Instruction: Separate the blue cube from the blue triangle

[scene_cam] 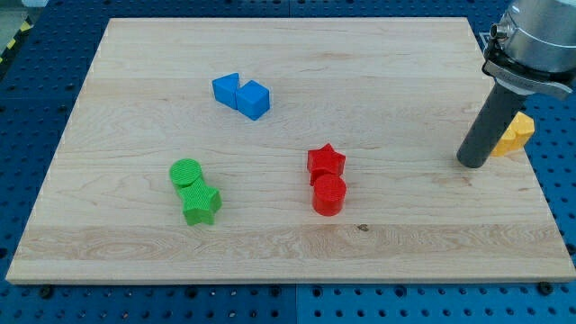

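Observation:
The blue cube and the blue triangle lie touching each other in the upper left-middle of the wooden board, triangle on the left, cube on the right. My tip rests on the board at the view's right, far to the right of both blue blocks. A yellow block sits just right of and behind the rod, partly hidden by it.
A red star touches a red cylinder just below it, near the board's middle. A green cylinder touches a green star at lower left. The board's right edge is close to my tip.

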